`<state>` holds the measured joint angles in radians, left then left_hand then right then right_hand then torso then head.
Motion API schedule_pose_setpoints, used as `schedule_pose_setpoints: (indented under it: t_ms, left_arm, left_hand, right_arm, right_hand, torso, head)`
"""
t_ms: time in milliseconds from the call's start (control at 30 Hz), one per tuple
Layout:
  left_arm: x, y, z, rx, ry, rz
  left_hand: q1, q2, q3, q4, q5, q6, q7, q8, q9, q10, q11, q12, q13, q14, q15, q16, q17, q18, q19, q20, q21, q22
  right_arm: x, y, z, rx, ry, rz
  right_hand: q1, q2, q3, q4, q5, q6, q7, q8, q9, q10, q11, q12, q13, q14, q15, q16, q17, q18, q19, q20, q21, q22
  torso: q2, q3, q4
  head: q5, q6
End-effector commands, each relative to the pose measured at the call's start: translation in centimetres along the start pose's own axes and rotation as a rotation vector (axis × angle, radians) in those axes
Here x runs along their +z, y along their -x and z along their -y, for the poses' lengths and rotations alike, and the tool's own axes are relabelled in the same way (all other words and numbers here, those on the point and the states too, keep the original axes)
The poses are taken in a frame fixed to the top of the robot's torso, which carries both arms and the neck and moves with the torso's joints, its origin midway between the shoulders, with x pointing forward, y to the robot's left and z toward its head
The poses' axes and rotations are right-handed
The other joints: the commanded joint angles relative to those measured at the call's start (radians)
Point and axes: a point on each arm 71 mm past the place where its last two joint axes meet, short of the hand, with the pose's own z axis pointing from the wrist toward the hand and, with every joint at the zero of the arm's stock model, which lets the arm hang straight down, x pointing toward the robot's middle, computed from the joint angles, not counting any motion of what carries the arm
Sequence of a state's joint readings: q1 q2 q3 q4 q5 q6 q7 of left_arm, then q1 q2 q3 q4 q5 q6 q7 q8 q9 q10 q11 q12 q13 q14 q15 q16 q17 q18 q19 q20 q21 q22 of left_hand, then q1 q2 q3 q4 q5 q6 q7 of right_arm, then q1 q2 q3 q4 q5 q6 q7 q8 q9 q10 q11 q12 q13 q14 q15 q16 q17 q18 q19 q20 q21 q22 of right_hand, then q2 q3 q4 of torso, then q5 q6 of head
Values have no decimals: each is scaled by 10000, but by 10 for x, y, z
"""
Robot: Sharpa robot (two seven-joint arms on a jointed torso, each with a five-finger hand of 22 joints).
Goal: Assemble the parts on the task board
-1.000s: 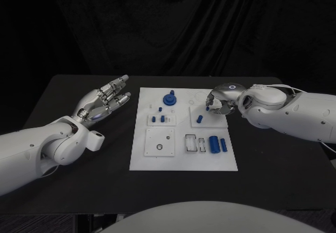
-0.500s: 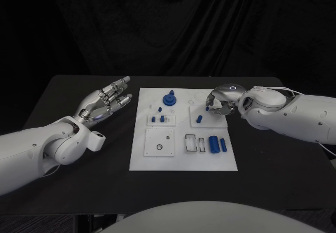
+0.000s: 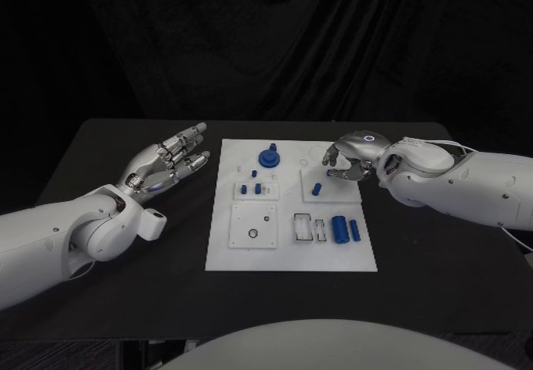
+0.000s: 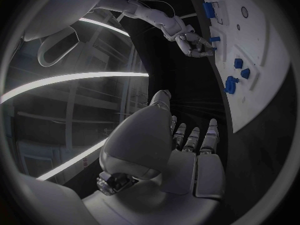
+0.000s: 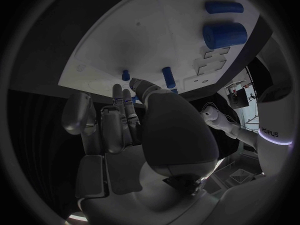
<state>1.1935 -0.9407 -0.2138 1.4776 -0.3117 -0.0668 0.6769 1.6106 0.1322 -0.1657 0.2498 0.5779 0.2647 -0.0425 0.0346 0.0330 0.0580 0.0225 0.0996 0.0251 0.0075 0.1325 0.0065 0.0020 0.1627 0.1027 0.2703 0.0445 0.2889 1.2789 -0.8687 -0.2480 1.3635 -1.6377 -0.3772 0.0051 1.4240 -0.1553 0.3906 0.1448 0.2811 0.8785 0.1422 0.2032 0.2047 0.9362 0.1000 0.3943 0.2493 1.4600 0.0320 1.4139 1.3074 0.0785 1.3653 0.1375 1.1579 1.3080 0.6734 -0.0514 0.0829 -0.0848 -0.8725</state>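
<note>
Left hand [image 3: 166, 160] flat with fingers spread; right hand [image 3: 350, 159] curled, holding nothing.

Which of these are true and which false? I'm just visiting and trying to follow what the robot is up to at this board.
1. The left hand is holding a blue part. False: it hovers over the black table beside the task board, fingers apart and holding nothing.
2. The right hand is over the far right area of the board. True.
3. Two blue cylinders lie side by side on the board's near right area. True.
4. The blue knob lies on the table off the board. False: it stands on the board's far part.
5. The right hand has lifted the small blue peg. False: the peg rests on the board, just in front of that hand.
</note>
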Motion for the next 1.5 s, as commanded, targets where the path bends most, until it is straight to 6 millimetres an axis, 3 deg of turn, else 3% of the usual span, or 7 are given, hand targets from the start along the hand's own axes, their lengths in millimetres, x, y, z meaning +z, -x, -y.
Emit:
schedule_pose_setpoints:
  t_ms: [33,667,1500]
  left_arm:
    - [0,-2,9,-192,-1393,-108]
    - [0,-3,6,-255,-1332,-161]
    - [-1,-5,2,-374,-1159,-259]
  left_hand:
    - [106,4,16,-86,72,-7,76,-33,-10,-3,81,8,-15,8,80,-37,8,155,-2,84,3,22]
    - [168,14,54,-201,176,-3,77,-31,-8,3,137,33,-12,73,141,-16,28,166,104,148,51,135]
    - [233,92,140,-323,218,-22,118,-32,-9,-5,182,41,-12,129,226,0,43,161,269,197,125,287]
  right_arm:
    - [0,1,0,166,57,392]
    - [1,-9,4,178,-125,-287]
    - [5,-18,2,354,146,-216]
  right_hand:
    - [-67,2,30,54,12,-3,2,-47,13,98,11,-45,-16,33,-47,44,324,77,57,-45,46,1494]
    - [-97,59,93,80,18,361,141,43,129,289,-1,-190,-150,76,-63,98,383,60,108,-65,123,1516]
    - [109,153,221,-151,12,924,35,156,272,771,-112,-314,-292,101,-148,127,403,49,158,-132,204,1537]
  torso:
    - [6,0,-10]
    - [13,4,-12]
    - [18,12,-9]
  head:
    - [19,-1]
    - [94,-1]
    - [123,-1]
